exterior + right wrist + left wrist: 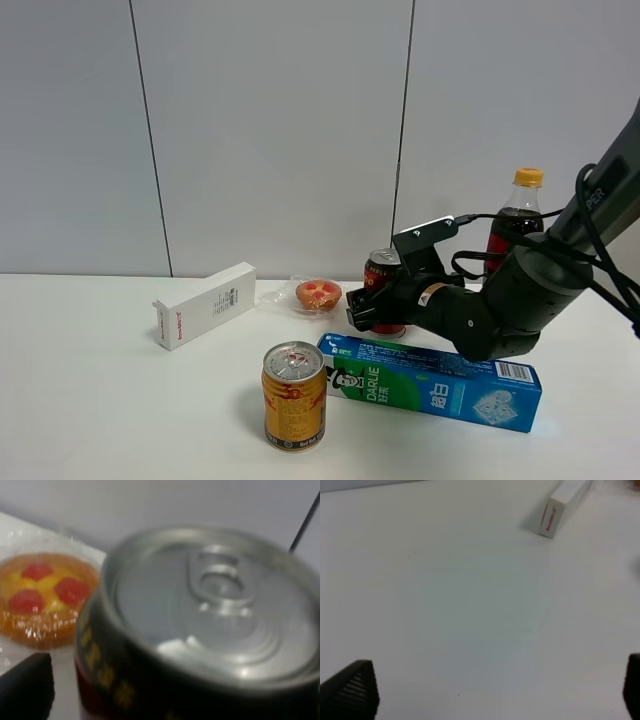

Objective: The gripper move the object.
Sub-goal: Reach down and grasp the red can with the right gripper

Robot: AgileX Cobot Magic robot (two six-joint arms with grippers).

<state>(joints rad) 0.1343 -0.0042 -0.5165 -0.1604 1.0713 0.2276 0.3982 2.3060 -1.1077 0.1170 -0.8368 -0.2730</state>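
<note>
My right arm (540,285) reaches in from the right, elbow bent and forearm near level. The right end effector (366,310) sits low, jaws spread wide. My left end effector (491,690) angles downward, fingers (350,692) far apart.

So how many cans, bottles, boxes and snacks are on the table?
Cans: 2, a gold can and a red can
Bottles: 1, a cola bottle
Boxes: 2, a white box and a toothpaste box
Snacks: 1, a wrapped fruit tart
Total: 6
</note>
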